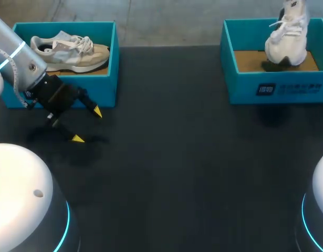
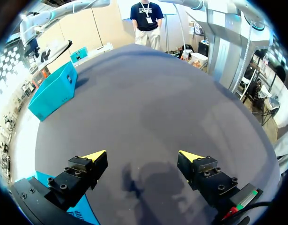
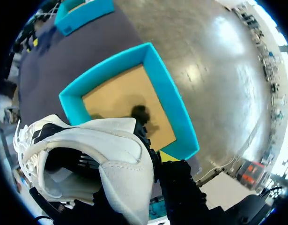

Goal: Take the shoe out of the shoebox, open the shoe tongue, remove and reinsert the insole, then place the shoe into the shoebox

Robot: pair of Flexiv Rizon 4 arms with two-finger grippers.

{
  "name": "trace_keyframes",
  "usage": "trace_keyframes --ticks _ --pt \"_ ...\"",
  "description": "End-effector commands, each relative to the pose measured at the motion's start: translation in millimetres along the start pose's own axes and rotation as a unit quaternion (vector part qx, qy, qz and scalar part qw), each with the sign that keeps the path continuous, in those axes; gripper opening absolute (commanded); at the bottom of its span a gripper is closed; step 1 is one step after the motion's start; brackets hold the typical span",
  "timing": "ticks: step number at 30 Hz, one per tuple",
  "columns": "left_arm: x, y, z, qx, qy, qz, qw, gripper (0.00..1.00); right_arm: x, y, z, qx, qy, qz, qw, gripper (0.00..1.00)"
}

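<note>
My right gripper (image 3: 153,164) clamps the white sneaker (image 1: 287,37) above its shoebox (image 1: 277,86), left gripper (image 2: 143,154) spread empty. Likely lifting out, so next I clear the wall.

Head view high behind, looking down, wrist views nearer, all three sharing right shoebox (image 1: 240,89)

The white shoe (image 3: 120,159) hides one finger of the right pincer (image 3: 152,163); only one yellow tip (image 3: 168,156) shows, beside the heel. From above, this shoe is cut off by the far edge, over the right shoebox (image 1: 277,79), and its pincer is out of view.
</note>
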State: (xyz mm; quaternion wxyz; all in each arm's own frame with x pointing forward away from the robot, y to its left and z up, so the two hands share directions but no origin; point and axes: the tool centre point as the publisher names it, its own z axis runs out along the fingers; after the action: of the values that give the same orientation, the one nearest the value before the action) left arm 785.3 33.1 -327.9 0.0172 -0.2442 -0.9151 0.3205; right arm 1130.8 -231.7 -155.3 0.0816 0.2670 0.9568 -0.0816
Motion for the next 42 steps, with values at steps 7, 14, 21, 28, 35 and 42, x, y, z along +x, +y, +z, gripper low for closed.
trace_keyframes --ticks 7,14,21,28,35,42 --pt "-0.7 0 0 -0.001 0.002 0.0 1.0 1.0 22.5 -30.9 0 0.014 0.03 0.209 0.977 0.0" --pt "-0.7 0 0 -0.001 0.002 0.0 1.0 1.0 30.9 -54.8 -1 0.007 0.052 0.302 0.952 0.0" --pt "-0.7 0 0 -0.001 0.002 0.0 1.0 1.0 31.8 -58.1 -1 0.012 0.063 0.318 0.946 0.0" --pt "-0.7 0 0 -0.001 0.002 0.0 1.0 1.0 31.8 -58.1 -1 0.012 0.063 0.318 0.946 0.0" --pt "-0.7 0 0 -0.001 0.002 0.0 1.0 1.0 31.8 -58.1 -1 0.012 0.063 0.318 0.946 0.0" --pt "-0.7 0 0 -0.001 0.002 0.0 1.0 1.0 31.8 -58.1 -1 0.012 0.063 0.318 0.946 0.0"
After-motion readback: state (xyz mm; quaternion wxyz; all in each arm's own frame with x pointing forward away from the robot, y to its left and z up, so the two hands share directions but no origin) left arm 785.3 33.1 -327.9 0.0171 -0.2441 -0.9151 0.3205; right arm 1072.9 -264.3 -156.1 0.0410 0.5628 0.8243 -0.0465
